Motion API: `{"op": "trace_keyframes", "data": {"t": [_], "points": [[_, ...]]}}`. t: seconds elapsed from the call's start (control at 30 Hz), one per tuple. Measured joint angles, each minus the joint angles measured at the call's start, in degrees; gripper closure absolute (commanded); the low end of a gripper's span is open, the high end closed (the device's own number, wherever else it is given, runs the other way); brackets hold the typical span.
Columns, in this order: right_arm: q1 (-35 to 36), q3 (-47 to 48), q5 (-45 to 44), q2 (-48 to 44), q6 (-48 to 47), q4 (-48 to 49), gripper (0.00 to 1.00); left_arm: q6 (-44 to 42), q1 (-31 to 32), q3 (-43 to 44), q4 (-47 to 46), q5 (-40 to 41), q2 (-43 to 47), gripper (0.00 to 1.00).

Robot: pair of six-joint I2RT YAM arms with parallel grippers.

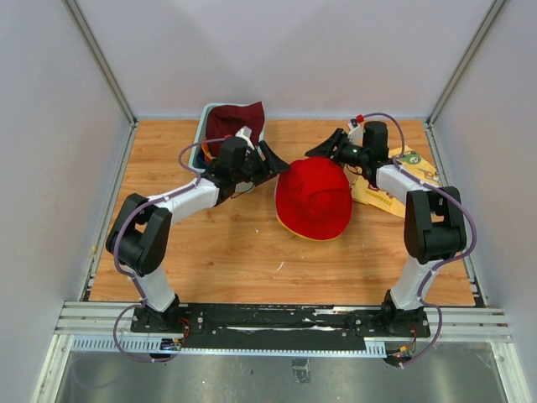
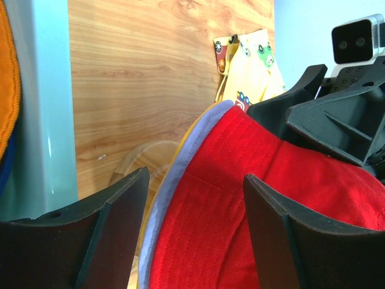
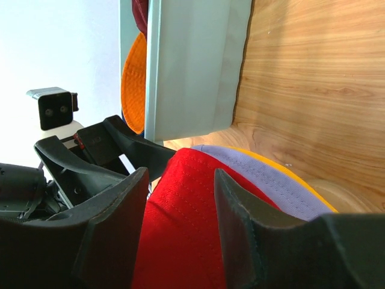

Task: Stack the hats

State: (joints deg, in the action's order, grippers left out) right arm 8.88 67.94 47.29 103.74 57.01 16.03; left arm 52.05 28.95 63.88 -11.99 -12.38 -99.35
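Note:
A red hat [image 1: 315, 197] tops a pile at the table's middle. Under it show a lavender hat's rim [image 2: 174, 180] and a yellow hat's edge [image 1: 295, 232]. My left gripper [image 1: 279, 164] is at the pile's left upper side, open, its fingers either side of the red hat's [image 2: 240, 198] edge, the left finger [image 2: 114, 229] clear of the cloth. My right gripper [image 1: 320, 151] is at the pile's far edge, open, with red fabric [image 3: 174, 241] between its fingers. A maroon hat [image 1: 235, 117] and an orange hat [image 3: 135, 84] lie in the teal tub [image 1: 201, 141].
A flat yellow printed cloth [image 1: 390, 193] lies at the right, under the right arm. The tub's wall [image 2: 48, 120] stands close to my left gripper. A round pale base [image 2: 129, 165] shows under the pile's rim. Grey walls enclose the table.

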Motion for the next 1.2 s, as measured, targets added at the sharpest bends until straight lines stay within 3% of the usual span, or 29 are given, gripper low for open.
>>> {"op": "trace_keyframes", "data": {"t": [0.2,0.5,0.87,1.07,1.2], "points": [[0.0,0.4,-0.3,0.1,-0.3,-0.7,0.51,-0.4,-0.7,0.3,1.4,0.6,0.8,0.30],[-0.1,9.9,-1.2,1.5,-1.8,-5.5,0.49,-0.7,-2.5,3.1,4.7,3.0,4.0,0.28],[-3.3,15.1,-4.6,1.5,-2.4,-9.9,0.47,-2.9,-8.2,7.6,10.7,13.2,13.0,0.26],[-3.8,15.1,-7.5,1.5,-3.2,-11.3,0.47,-4.0,-13.8,11.3,17.1,18.1,11.7,0.28],[-3.8,14.6,-8.4,1.5,-3.2,-10.8,0.47,-6.8,-15.2,19.1,22.0,22.9,5.1,0.29]]}}
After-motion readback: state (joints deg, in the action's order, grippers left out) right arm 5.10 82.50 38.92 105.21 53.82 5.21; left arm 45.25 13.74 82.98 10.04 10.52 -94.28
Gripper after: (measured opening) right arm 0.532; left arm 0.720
